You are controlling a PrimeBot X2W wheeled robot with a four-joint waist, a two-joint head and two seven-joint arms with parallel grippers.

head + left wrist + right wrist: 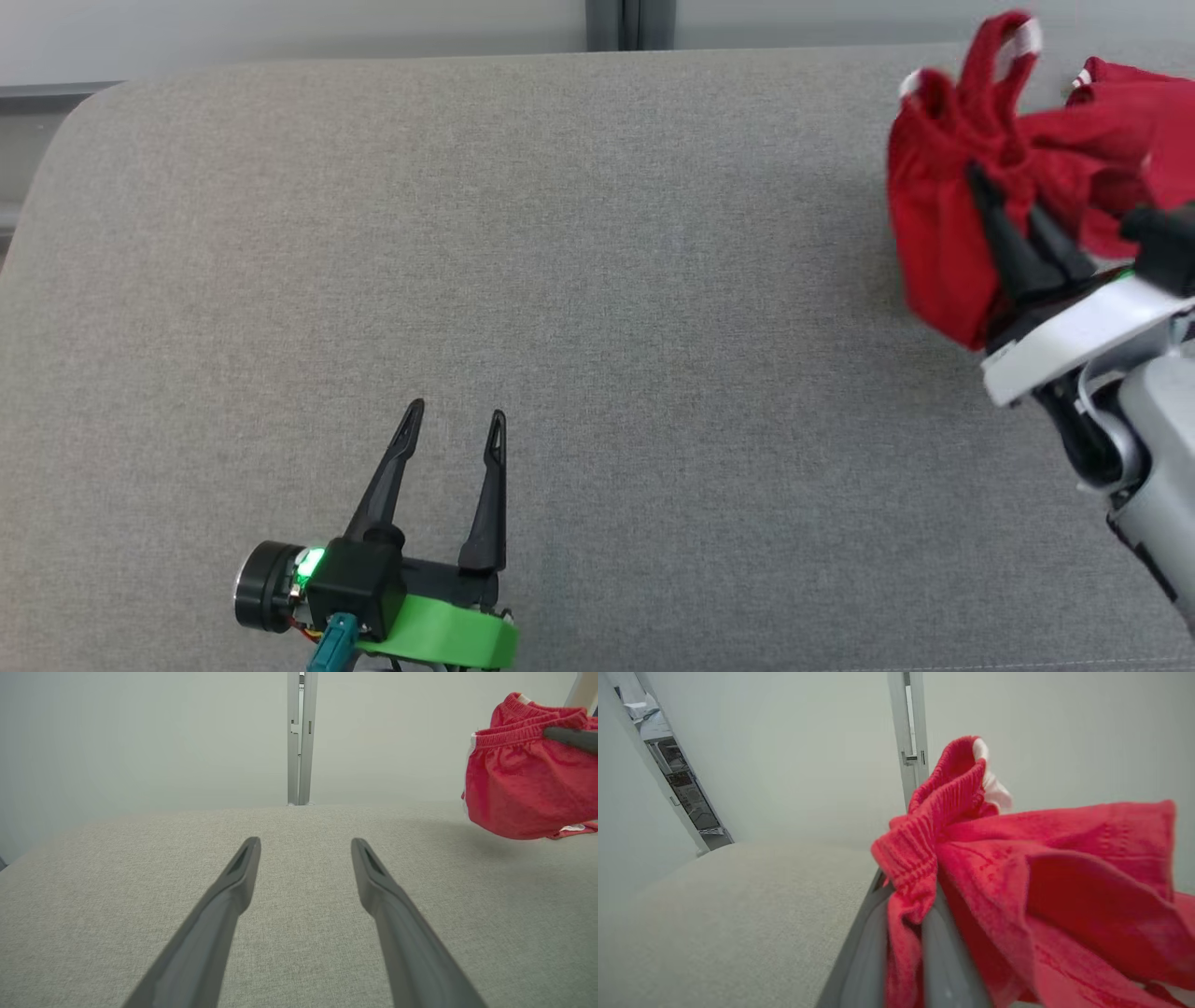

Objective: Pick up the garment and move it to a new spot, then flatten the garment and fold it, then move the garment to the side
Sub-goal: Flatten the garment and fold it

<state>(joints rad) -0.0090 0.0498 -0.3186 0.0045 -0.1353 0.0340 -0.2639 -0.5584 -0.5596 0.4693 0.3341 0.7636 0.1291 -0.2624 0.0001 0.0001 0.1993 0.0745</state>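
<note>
I work over the grey fabric-covered table (597, 280). The red shorts (934, 233) hang bunched above its far right side, apparently clear of the surface. My right pincer (1006, 194) is clamped on the elastic waistband. It holds little cloth, so I judge a fast swing could shake the shorts loose. My left pincer (456, 412) stands wide, holding nothing, at the near left.

No writing, number or brand mark can be read on anything here. The white side stripe at the ribbed waistband of the red cloth garment (1064, 868) is too blurred to tell whether it bears any print.
</note>
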